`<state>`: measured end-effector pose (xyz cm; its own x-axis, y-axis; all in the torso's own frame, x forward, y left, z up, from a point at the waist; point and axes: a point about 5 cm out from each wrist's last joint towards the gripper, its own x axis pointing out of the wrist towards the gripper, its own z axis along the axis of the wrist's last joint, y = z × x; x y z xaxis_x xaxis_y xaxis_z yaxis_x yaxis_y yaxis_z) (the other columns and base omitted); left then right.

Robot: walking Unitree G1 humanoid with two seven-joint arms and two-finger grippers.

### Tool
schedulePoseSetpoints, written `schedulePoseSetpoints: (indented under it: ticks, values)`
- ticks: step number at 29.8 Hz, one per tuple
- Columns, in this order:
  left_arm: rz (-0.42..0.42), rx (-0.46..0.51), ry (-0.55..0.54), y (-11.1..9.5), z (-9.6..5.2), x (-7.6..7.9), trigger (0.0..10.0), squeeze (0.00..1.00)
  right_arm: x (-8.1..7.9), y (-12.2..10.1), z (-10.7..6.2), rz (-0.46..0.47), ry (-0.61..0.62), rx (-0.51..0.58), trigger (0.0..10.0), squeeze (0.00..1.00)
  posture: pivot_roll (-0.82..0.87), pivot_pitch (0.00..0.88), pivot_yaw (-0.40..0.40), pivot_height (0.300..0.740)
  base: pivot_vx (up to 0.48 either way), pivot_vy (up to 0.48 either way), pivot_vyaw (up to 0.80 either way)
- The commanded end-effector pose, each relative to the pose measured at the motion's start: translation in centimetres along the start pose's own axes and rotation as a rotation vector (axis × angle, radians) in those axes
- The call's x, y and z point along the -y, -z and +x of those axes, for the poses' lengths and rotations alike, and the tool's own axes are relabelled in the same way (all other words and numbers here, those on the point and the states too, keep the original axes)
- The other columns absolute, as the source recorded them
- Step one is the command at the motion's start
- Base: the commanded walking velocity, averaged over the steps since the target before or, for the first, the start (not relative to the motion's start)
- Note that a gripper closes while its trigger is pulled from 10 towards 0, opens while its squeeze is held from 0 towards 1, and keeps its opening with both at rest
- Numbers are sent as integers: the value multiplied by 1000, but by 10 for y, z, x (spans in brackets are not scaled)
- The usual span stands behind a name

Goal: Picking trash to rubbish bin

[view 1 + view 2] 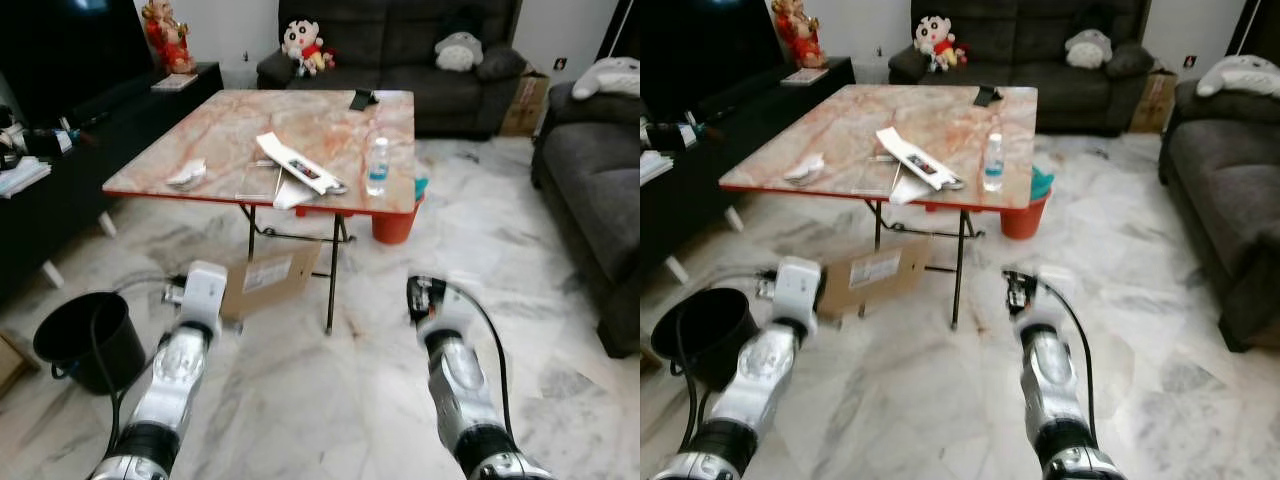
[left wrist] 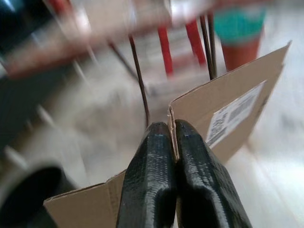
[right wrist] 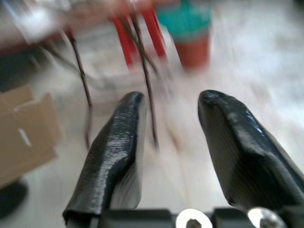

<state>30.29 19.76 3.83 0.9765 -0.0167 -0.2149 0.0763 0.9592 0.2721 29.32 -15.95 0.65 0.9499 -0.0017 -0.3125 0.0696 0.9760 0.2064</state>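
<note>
White marble flooring is surrounding the left claw (image 2: 172,142), which is pinching a flat brown cardboard sheet (image 1: 270,280) beside the black round bin (image 1: 85,335), still being carried; the right claw (image 3: 171,142) is hanging wide, empty.

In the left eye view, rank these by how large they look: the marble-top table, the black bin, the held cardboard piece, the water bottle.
1. marble-top table
2. black bin
3. cardboard piece, pinched by the left gripper; close to the bin in apparent size, and partly hidden, so this order is unsure
4. water bottle
</note>
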Motion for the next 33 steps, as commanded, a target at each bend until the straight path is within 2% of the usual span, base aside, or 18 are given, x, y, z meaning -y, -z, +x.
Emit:
schedulePoseSetpoints:
  ticks: [1, 5, 8, 10, 11, 12, 14, 19, 22, 25, 33]
  values:
    - [1, -83, -23, 15, -4, -9, 10000, 0, 3, 18, -6, 9, 6, -95, 10000, 0, 188, 0, 28, 740, 0, 0, 0]
    - [-35, -243, -50, 50, -20, -14, 10000, 0, 15, 50, -24, 10, 60, -236, 10000, 0, 188, 0, 28, 740, 0, 0, 0]
    - [-63, -390, -72, 82, -40, -16, 10000, 0, 26, 81, -45, 11, 100, -376, 10000, 0, 187, 0, 24, 740, 0, 0, 0]
    - [-65, -416, -73, 87, -44, -15, 10000, 0, 27, 85, -49, 21, 109, -394, 10000, 0, 187, 0, 24, 740, 0, 0, 0]
    - [-64, -465, -76, 96, -51, -15, 10000, 0, 32, 93, -56, 27, 131, -435, 10000, 0, 182, 0, 24, 740, 0, 0, 0]
    - [-64, -465, -76, 96, -51, -15, 10000, 0, 32, 93, -56, 27, 131, -435, 10000, 0, 182, 0, 24, 740, 0, 0, 0]
    - [-87, -525, -90, 108, -61, -15, 10000, 0, 35, 104, -66, 18, 132, -483, 10000, 0, 170, 0, 24, 740, 0, 0, 0]
    - [-99, -564, -87, 117, -70, -14, 10000, 0, 37, 112, -74, 25, 141, -517, 10000, 0, 170, 0, 24, 740, 0, 0, 0]
    - [-95, -589, -88, 120, -73, -14, 10000, 0, 36, 112, -74, 16, 139, -514, 10000, 0, 176, 0, 28, 740, 0, 0, 144]
    - [-98, -609, -92, 123, -76, -13, 10000, 0, 32, 112, -72, -25, 112, -519, 10000, 0, 176, 0, 28, 740, 0, 0, 800]
    - [-106, -626, -103, 125, -76, -13, 10000, 0, 22, 106, -64, -4, 89, -502, 10000, 0, 190, 0, 26, 740, 0, 0, 800]
